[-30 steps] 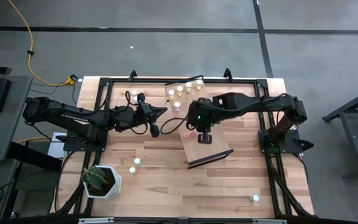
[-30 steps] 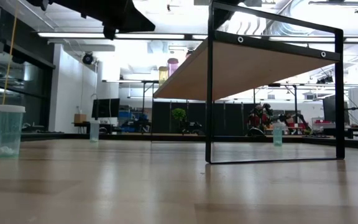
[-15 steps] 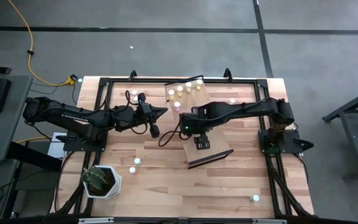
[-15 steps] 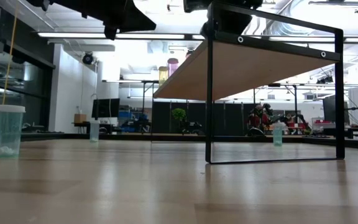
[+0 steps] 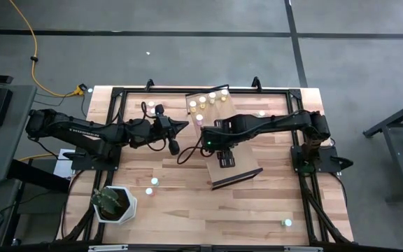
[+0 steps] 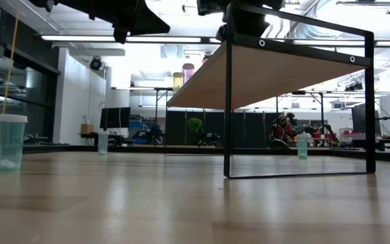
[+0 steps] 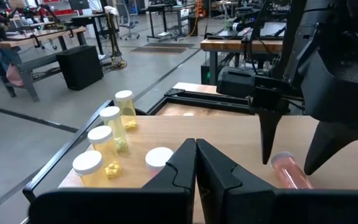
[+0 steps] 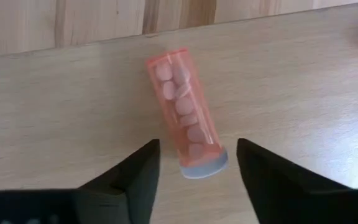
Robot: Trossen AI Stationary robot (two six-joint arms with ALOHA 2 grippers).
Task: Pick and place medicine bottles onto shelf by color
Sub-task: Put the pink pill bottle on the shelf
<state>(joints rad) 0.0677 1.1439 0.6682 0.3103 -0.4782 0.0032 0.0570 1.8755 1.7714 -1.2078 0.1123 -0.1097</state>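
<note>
Because the pink bottle (image 8: 184,116) lies on its side on the tilted shelf (image 5: 242,172), centre frame, untouched between the right gripper (image 8: 197,163)'s open jaws, it may roll away. Left gripper (image 7: 196,163), jaws closed, waits near the yellow bottles (image 7: 109,148).

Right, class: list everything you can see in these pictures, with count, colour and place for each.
Shelf: one, light wood, dark frame, mid-table.
Yellow bottles: four, white caps, upright in a row at the shelf's far end.
Capped bottle: one, body purplish-pink, beside that row.
Pink bottle: one, lying on its side on the shelf.
Loose bottles: six, white caps, scattered on the tabletop.
Potted plant: one, green in a white pot, near-left corner.
Cable: one, yellow, on the floor.
Left gripper: jaws shut, at the shelf's left edge.
Right gripper: jaws open, straddling the pink bottle, not touching it.
</note>
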